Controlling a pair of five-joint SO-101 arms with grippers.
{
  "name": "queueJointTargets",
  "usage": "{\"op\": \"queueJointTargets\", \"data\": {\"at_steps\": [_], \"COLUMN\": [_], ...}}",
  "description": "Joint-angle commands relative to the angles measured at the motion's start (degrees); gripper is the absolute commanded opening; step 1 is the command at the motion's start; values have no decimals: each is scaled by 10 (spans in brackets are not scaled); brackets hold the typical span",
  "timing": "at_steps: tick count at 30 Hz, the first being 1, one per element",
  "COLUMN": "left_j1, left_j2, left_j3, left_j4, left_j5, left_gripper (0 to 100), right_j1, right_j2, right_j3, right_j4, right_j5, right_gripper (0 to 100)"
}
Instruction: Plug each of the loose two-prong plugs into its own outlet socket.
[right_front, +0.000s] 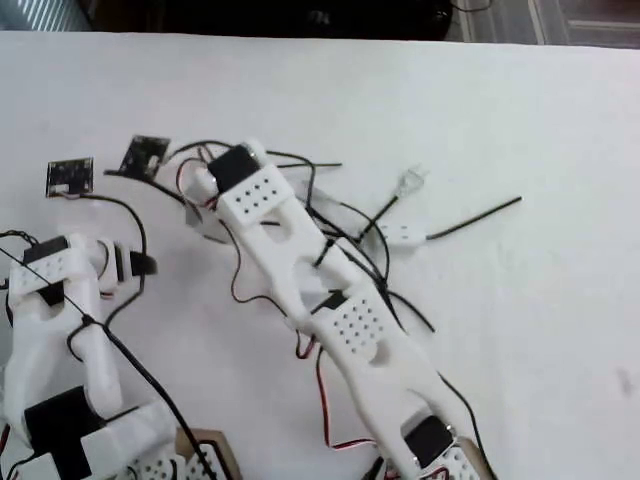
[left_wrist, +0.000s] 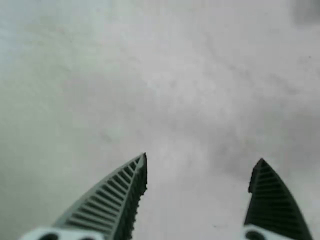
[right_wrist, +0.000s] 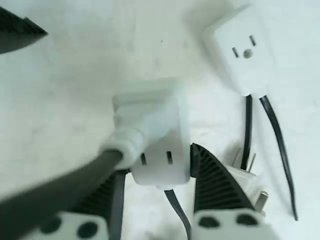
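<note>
**One plug seated; one socket in the right tool's grip**

Plugs are lying loose, and only one plug-and-socket pairing is showing as complete. In the right wrist view a loose plug (right_wrist: 243, 172) is resting on the worktop (right_wrist: 75, 75) just beside the right tool (right_wrist: 157, 167), with its prongs bare. In the high view a clear plug (right_front: 410, 182) is lying near a white socket (right_front: 400, 233) but apart from it, its prongs engaging nothing.

The right tool is gripping a held socket (right_wrist: 155, 145). Its ribbed fingers (right_wrist: 215, 185) are pressing against either side of the white block, and two of the block's slots are showing empty. A thick dark cord (right_wrist: 60, 185) is crossing in front of one finger; it belongs to the plug seated in that block. A second socket (right_wrist: 242, 52) is lying farther off on the worktop, face up and unoccupied.

The left tool (left_wrist: 202, 160) is hanging wide open over bare worktop and is holding nothing.

Assessment: the task is standing at an early stage. One socket is held with a plug already in it. Every other plug in view is awaiting insertion, and the open left tool is the likely means of bringing a plug to the second socket.
</note>
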Motion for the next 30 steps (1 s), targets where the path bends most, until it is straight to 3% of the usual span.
{"op": "queueJointTargets", "data": {"at_steps": [1, 11, 19, 27, 30], "left_j1": [7, 8, 8, 8, 8], "left_j2": [-20, -19, -19, -19, -19], "left_j3": [0, 0, 4, 4, 4], "left_j4": [-9, -9, -18, -18, -18], "left_j5": [2, 2, 2, 3, 4], "left_gripper": [324, 324, 324, 324, 324], "right_j1": [5, 102, 281, 435, 463], "right_j2": [-36, -123, -158, -72, -13], "right_j3": [-114, -208, -208, -207, -207], "right_j4": [33, 32, 13, -108, -182], "right_j5": [-13, -52, -123, -264, -277], "right_gripper": [19, 18, 21, 21, 21]}}
